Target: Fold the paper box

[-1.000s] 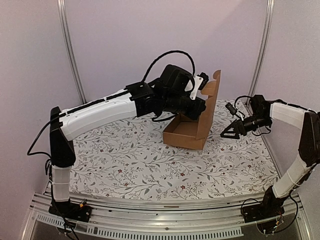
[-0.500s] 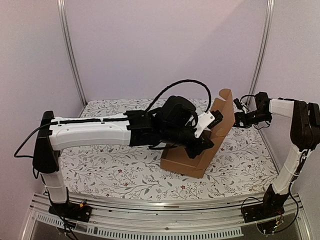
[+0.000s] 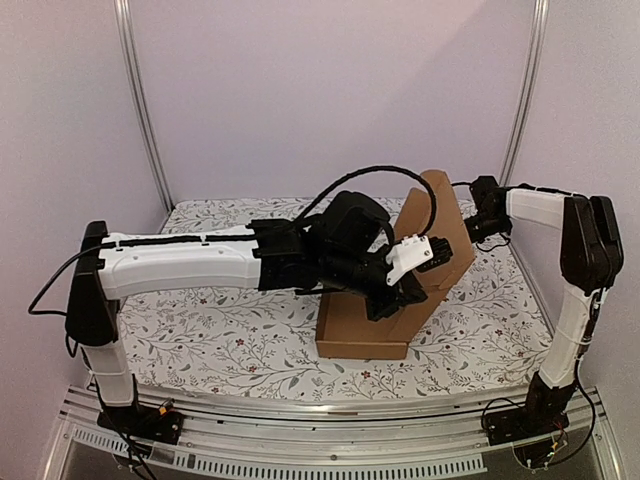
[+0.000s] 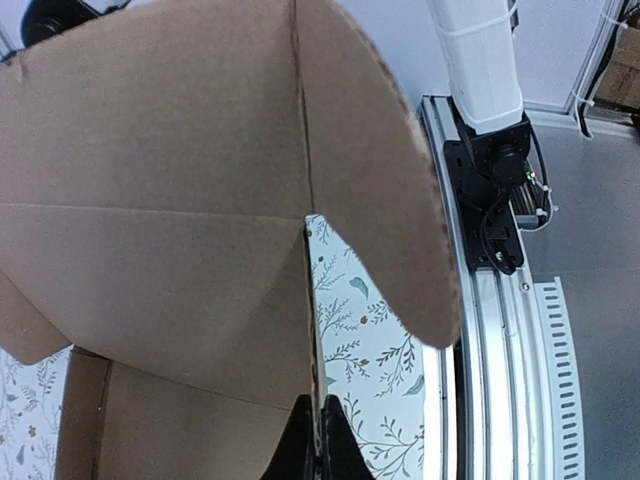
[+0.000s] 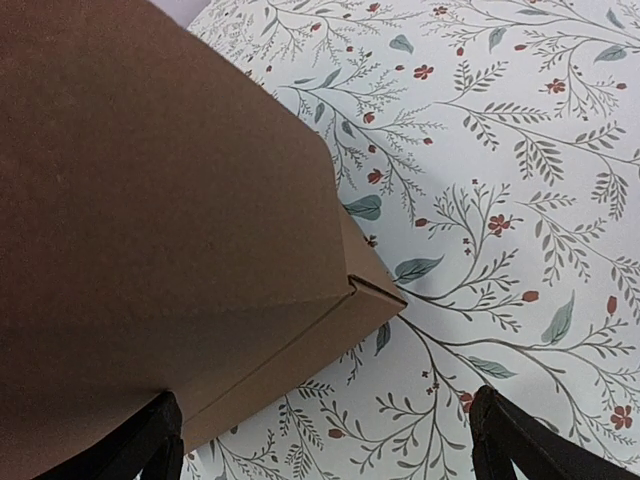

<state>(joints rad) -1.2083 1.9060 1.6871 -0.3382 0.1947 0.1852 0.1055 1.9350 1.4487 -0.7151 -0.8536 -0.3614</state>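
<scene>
The paper box (image 3: 360, 330) is plain brown cardboard and stands half-formed on the floral cloth, its big lid panel (image 3: 447, 225) tilted up at the right. My left gripper (image 3: 398, 296) reaches in from the left. In the left wrist view it (image 4: 318, 415) is shut on the thin edge of an upright box wall (image 4: 200, 260), with a rounded flap (image 4: 380, 170) above. My right gripper (image 3: 480, 222) hovers behind the lid's far side. Seen from the right wrist, that gripper (image 5: 330, 450) is open, its fingers (image 5: 505, 440) wide apart above the box's outer corner (image 5: 370, 290), nothing between them.
The floral tablecloth (image 3: 230, 320) covers the table. A metal rail (image 3: 320, 440) with both arm bases runs along the near edge. Two upright posts (image 3: 140, 100) and the pale wall stand close behind.
The left arm has stretched out and drawn the box toward the near edge, still pinching it. The lid now leans further right. The right arm moved sideways and slightly down to behind the lid.
</scene>
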